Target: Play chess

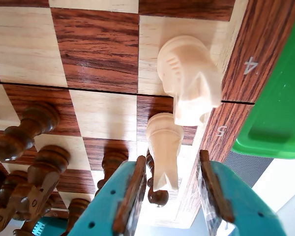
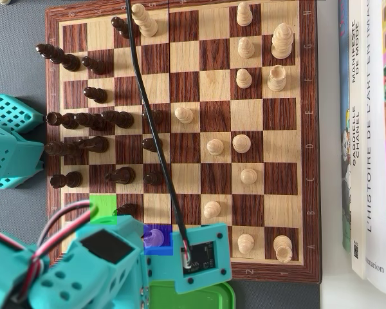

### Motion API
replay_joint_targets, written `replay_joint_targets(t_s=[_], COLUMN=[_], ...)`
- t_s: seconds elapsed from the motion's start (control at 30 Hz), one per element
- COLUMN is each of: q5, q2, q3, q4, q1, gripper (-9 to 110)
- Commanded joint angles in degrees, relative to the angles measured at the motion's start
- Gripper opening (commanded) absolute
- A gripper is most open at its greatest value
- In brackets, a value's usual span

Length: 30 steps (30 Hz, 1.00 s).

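Observation:
In the wrist view my teal gripper (image 1: 172,158) with brown pads (image 1: 132,194) is open. Its jaws stand either side of a light bishop (image 1: 163,142) near the board's edge, and a gap shows on the right side. A light knight (image 1: 189,78) stands one square beyond it. Several dark pieces (image 1: 27,135) cluster at the left. In the overhead view the wooden chessboard (image 2: 312,129) holds dark pieces (image 2: 83,119) on its left and light pieces (image 2: 244,141) on its right. My arm (image 2: 109,264) covers the board's lower left corner.
A green tray (image 1: 278,98) lies beside the board's edge, and it also shows in the overhead view (image 2: 199,297). A black cable (image 2: 151,116) runs across the board. Books (image 2: 370,129) lie at the right. Green (image 2: 104,209) and blue (image 2: 157,239) squares mark two board squares.

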Motion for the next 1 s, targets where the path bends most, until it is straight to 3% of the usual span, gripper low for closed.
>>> replay_joint_targets(t_s=[0.0, 0.33, 0.97], q5=[-0.18, -0.18, -0.18], q2=[0.35, 0.35, 0.35], q3=[-2.72, -2.29, -2.11], q4=[-0.88, -1.32, -1.23], q1=[0.79, 0.88, 0.88], gripper=[15, 15, 3])
